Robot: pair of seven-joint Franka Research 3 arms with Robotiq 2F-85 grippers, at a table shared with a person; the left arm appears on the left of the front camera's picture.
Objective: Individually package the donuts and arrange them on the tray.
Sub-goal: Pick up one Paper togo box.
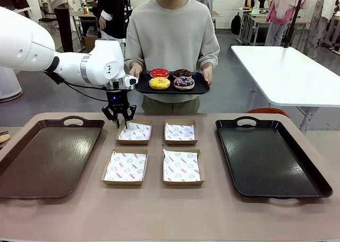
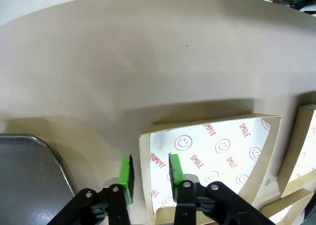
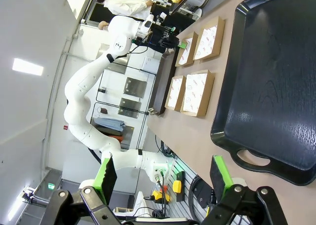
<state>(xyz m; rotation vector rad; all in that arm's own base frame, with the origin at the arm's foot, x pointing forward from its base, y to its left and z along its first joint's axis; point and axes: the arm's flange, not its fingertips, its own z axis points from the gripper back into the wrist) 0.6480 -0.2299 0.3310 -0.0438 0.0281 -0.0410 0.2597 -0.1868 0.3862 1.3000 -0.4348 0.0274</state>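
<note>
- While nothing is packaged yet, the step in hand looks like readying the boxes. The near-left box (image 1: 123,183) and near-right box (image 1: 184,182) lie open on the table (image 1: 159,215), paper-lined and unfilled.
- The brown tray (image 1: 48,157) lies on the robot's left and the black tray (image 1: 271,157) on its right, neither carrying anything.
- The right gripper (image 3: 163,178) hangs at the near end of the black tray, jaws wide apart and holding nothing.
- In the far row, the left gripper (image 1: 126,123) stands at the left wall of the far-left box (image 1: 133,142).
- Its pads (image 2: 175,169) sit one inside and one outside that wall. The jaws are closing but do not yet pinch the cardboard.
- The far-right box (image 1: 180,143) sits just beside it, untouched.
- Beyond the table, the person (image 1: 170,35) holds a serving tray (image 1: 171,91). On it are the red donut (image 1: 160,72), yellow donut (image 1: 159,83), chocolate donut (image 1: 182,72) and purple donut (image 1: 184,83), all well apart from the boxes.
- The next move likely calls for a gentle, level shift of the box once pinched. A thin wall may bend or slip, and the loose paper could ride up.
</note>
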